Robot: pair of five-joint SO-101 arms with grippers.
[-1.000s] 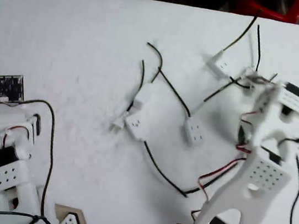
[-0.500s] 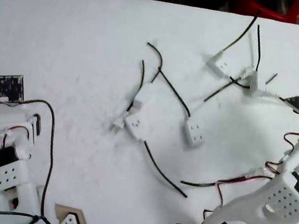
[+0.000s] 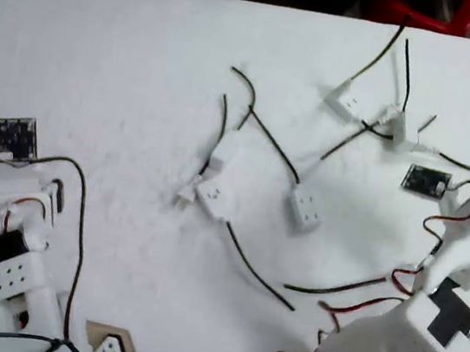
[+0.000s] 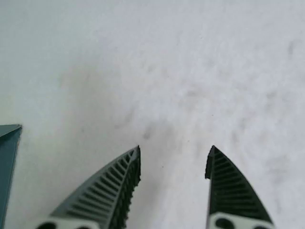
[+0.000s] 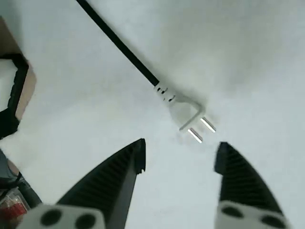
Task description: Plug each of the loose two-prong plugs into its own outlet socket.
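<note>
1. The right gripper (image 5: 181,144) is held over the desk (image 3: 103,52) with its jaws apart and nothing between them.
2. A white two-prong plug (image 5: 188,112) is seen lying loose just beyond its tips, near the middle of its wrist view (prongs turned toward the gripper).
3. An outlet socket (image 3: 305,208) and a second socket (image 3: 217,196) are laid near the desk's middle.
4. The left gripper (image 4: 175,149) is held open by the near left corner.
</note>
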